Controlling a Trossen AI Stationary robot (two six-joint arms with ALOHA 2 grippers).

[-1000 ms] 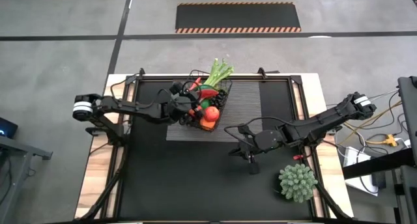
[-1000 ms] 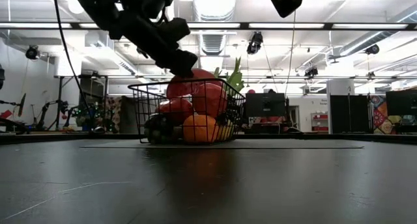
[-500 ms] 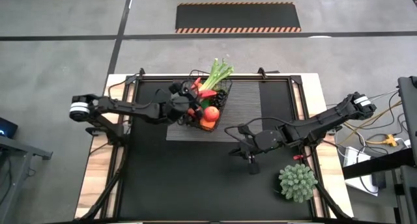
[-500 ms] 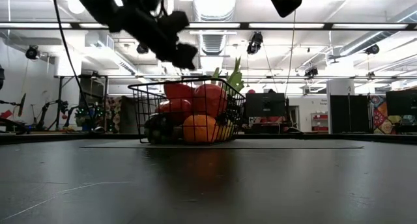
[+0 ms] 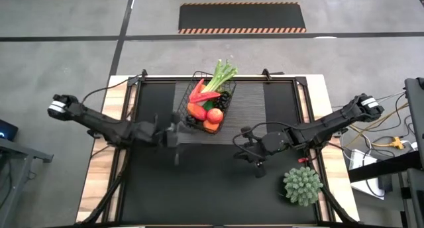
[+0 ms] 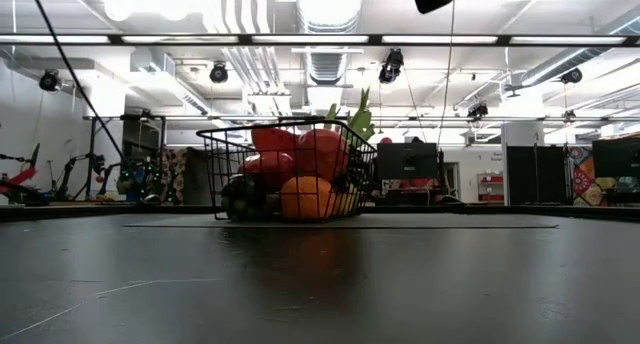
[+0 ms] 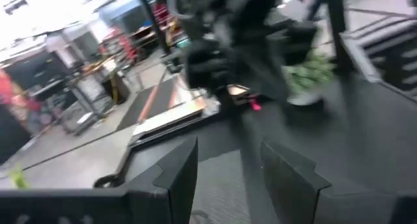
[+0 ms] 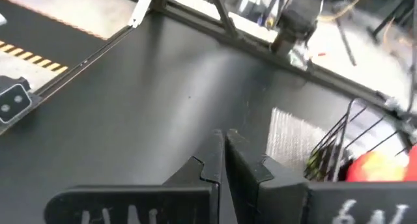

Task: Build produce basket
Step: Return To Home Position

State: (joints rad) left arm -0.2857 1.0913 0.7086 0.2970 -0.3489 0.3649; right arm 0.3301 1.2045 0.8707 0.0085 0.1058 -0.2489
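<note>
The black wire basket (image 5: 234, 89) stands on the grey ribbed mat (image 5: 265, 109) at the table's far middle. It is filled with produce: a green leek (image 5: 222, 74) sticking out over its far rim, a red chili (image 5: 207, 95), dark grapes (image 5: 224, 101), a red apple (image 5: 214, 115) and an orange (image 5: 211, 126). In the low view the basket (image 6: 212, 154) rests flat on its base. My left gripper (image 5: 173, 136) hovers open, near and left of the basket; its fingers (image 7: 172, 178) hold nothing. My right gripper (image 5: 242, 152) is shut and empty, near and right of the basket (image 8: 345, 136).
A green spiky potted plant (image 5: 302, 185) stands near the table's right near corner and shows beyond the right arm in the left wrist view (image 7: 309, 71). The black table surface between the arms and toward the near edge is bare.
My left gripper has drawn back from the basket's left rim toward the table's near-left and risen out of the low view. A red piece that stood high under it now lies lower among the produce. The basket has stayed in place.
</note>
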